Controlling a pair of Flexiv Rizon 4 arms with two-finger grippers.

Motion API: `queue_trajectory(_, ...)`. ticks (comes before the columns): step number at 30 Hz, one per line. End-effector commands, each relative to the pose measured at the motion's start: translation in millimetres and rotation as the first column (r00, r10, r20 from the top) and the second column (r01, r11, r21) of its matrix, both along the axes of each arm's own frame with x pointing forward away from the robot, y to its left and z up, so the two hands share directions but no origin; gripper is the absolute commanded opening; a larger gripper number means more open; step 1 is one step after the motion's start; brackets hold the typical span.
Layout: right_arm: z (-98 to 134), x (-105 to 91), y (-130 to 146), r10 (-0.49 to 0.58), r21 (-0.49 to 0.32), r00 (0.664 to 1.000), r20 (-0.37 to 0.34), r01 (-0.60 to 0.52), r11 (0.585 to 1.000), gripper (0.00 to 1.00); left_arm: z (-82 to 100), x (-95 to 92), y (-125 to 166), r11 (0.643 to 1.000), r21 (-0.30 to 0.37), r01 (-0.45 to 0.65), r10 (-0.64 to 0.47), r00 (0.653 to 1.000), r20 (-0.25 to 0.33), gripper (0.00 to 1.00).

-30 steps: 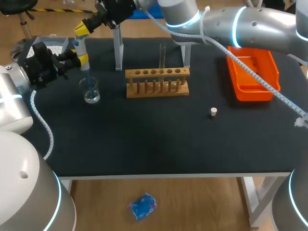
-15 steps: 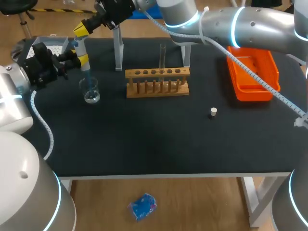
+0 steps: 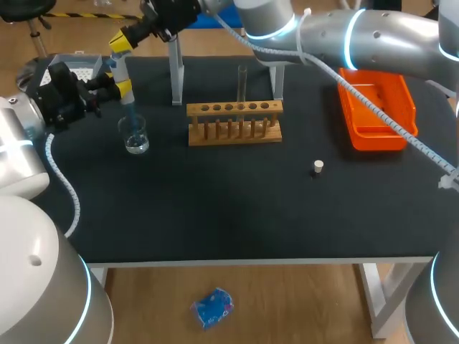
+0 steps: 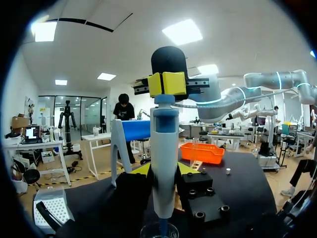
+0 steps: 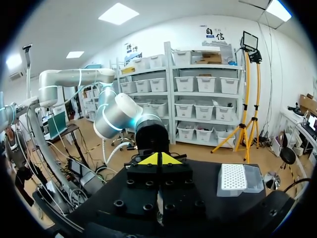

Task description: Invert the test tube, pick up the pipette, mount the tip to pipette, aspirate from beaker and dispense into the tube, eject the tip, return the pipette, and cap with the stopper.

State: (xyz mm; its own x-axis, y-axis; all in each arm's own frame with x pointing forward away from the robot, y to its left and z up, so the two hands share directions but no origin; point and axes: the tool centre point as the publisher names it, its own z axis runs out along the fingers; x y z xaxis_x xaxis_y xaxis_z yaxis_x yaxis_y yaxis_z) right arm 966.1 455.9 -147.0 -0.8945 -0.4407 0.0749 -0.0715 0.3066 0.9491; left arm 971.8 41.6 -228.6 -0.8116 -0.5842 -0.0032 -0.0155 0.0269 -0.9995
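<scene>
left hand (image 3: 122, 87) clamps the pipette (image 3: 120, 70) upright, tip down in the beaker (image 3: 134, 135) at upper left — right hand (image 3: 120, 41), fingers pinched together holding nothing, sits on the plunger, i'd guess to draw liquid up.

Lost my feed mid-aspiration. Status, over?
Left gripper shut on pipette, tip down in beaker. Right gripper shut, atop pipette. Tube upright in rack, stopper loose on table. Nothing in the way.

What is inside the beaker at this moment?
The blue tip of the pipette dips into the beaker, with clear liquid at its bottom. Whether the tip's end reaches the liquid cannot be seen.
</scene>
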Motion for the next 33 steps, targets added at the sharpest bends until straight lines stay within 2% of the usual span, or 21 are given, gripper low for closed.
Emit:
queue_trajectory(1,3.2,2.7,-0.4,0.007,-0.005,1.0,0.009,-0.007,1.0,0.0,3.2,-0.1,-0.5,1.0,0.0,0.0,0.0,1.0,0.0,0.0)
queue_trajectory(28,37.3,-2.4,-8.5,0.009,0.015,0.997,0.078,-0.01,1.0,0.0,3.2,-0.1,-0.5,1.0,0.0,0.0,0.0,1.0,0.0,0.0)
queue_trajectory(29,38.7,-3.5,-10.4,0.007,0.014,0.997,0.083,-0.008,1.0,0.41,3.2,-0.1,-0.5,1.0,0.0,0.0,0.0,1.0,0.0,0.0)
queue_trajectory(30,40.2,-5.0,-13.7,0.002,0.009,0.996,0.087,-0.003,1.0,1.0,3.2,-0.1,-0.5,1.0,0.0,0.0,0.0,1.0,0.0,0.0)
queue_trajectory(33,42.9,-9.5,-24.7,-0.015,0.002,0.996,0.093,0.015,1.0,1.0,3.2,-0.1,-0.5,1.0,0.0,0.0,0.0,1.0,0.0,0.0)
